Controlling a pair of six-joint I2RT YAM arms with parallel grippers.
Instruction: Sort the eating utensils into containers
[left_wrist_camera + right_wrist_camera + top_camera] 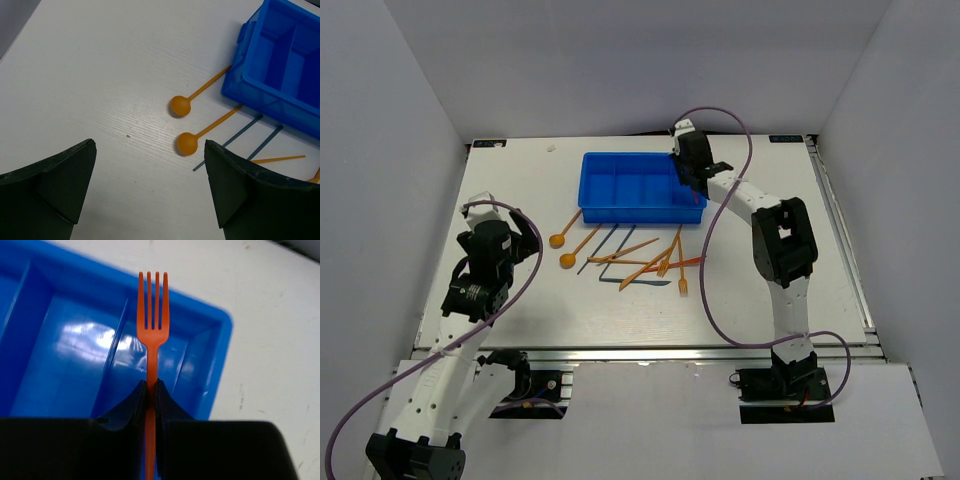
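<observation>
Right gripper (151, 390) pinches orange fork (152, 315), tines up-frame over blue tray (223, 327) compartments; left gripper (150, 145) spread wide.

The fork (152, 325) handle's end sticks out past the fingers of the right gripper (151, 386).

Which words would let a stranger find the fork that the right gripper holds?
Find the blue tray at the far middle of the table. The right gripper hangs over its right end, pinching an orange fork by the handle. It alone is off the table; the other utensils lie before the tray.
</observation>
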